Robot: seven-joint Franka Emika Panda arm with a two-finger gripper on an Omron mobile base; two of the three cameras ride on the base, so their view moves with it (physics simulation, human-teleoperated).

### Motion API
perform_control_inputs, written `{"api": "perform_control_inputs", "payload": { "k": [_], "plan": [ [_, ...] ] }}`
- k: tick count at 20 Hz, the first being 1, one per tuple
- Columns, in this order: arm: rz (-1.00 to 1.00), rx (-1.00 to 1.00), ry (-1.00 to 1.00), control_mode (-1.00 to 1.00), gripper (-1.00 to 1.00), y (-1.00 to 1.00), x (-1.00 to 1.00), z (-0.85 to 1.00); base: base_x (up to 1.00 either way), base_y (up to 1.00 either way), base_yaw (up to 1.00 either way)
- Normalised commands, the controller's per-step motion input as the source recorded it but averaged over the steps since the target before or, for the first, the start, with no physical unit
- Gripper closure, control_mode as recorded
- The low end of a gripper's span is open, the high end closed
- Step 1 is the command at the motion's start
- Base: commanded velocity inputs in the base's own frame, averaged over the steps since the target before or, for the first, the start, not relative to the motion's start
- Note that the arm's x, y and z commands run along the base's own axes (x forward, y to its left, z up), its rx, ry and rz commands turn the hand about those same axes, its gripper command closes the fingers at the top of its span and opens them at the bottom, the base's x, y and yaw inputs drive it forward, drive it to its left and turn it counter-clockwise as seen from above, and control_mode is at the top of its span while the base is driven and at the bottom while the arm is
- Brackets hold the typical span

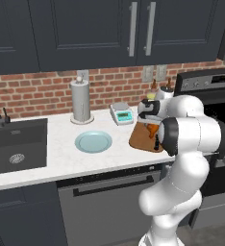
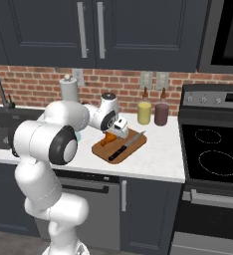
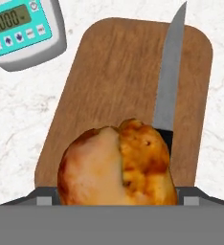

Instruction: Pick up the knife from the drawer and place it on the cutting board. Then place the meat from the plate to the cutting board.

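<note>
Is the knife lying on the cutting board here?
Touching. In the hand view the knife lies flat on the cutting board, blade along its right side; the right base view shows it resting there too.

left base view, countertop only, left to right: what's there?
sink → paper towel holder → plate → kitchen scale → cutting board

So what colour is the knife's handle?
Black, on the knife lying on the cutting board; clearest in the right base view.
</note>
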Motion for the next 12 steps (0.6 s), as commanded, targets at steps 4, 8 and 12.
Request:
{"api": "perform_control_inputs", "payload": {
  "k": [4, 8, 12],
  "plan": [
    [0.00, -0.01, 0.00, -1.00, -1.00, 0.00, 0.05, -0.19, 0.00, 0.00, 0.00],
    [0.00, 0.01, 0.00, -1.00, -1.00, -0.01, 0.00, -0.07, 0.00, 0.00, 0.00],
    [0.00, 0.07, 0.00, -1.00, -1.00, -0.05, 0.00, 0.00, 0.00, 0.00, 0.00]
  ]
}}
